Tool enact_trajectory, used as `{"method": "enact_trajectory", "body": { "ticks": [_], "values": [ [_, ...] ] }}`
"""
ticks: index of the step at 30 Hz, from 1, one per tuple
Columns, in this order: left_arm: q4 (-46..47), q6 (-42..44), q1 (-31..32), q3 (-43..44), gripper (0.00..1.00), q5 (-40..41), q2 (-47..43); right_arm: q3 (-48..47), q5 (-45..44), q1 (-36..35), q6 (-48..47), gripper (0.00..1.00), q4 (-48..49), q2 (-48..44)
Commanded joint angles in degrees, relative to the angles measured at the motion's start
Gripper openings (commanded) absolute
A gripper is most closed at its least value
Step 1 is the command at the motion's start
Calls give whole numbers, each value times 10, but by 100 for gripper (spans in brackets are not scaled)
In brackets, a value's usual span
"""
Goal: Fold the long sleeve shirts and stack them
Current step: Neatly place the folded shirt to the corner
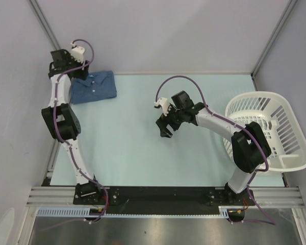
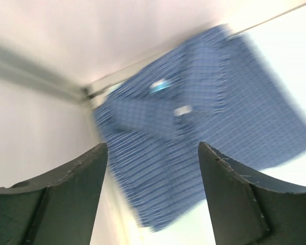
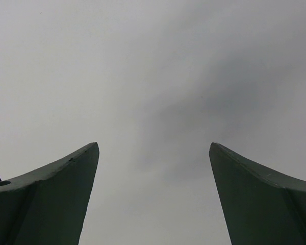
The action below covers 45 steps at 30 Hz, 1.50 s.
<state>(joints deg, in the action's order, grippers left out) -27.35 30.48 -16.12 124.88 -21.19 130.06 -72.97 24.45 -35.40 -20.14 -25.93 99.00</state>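
A folded medium-blue checked long sleeve shirt (image 1: 96, 88) lies at the table's far left corner. It also shows, blurred, in the left wrist view (image 2: 204, 122), collar and a white button up. My left gripper (image 1: 66, 65) hangs above the shirt's left end, open and empty, jaws wide (image 2: 153, 153). My right gripper (image 1: 164, 127) is open and empty over the bare middle of the table; its wrist view shows only the pale table surface between the jaws (image 3: 153, 153).
A white slatted laundry basket (image 1: 275, 127) stands at the table's right edge, behind the right arm's elbow. White walls close in at the far side and at the left. The pale green tabletop (image 1: 143, 153) spans the middle.
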Motion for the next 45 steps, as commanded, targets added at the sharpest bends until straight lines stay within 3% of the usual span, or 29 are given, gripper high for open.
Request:
{"method": "enact_trajectory", "body": {
  "ticks": [1,8,12,20,30,40,45],
  "values": [
    [-61,-7,91,-45,74,21,-38,2,2,2,3,96,2,-21],
    [19,-2,222,-147,76,195,-51,1,-1,5,5,96,4,-17],
    [4,26,260,-112,74,281,-11,3,-2,9,7,96,4,-15],
    [5,89,296,-95,60,417,39,4,-2,15,10,96,8,-12],
    [11,113,297,-132,59,434,52,-2,2,16,12,96,9,-3],
    [22,145,290,-157,43,452,67,-2,7,18,14,97,5,1],
    [27,154,289,-162,23,449,62,-2,7,18,16,97,5,1]
  ]
}}
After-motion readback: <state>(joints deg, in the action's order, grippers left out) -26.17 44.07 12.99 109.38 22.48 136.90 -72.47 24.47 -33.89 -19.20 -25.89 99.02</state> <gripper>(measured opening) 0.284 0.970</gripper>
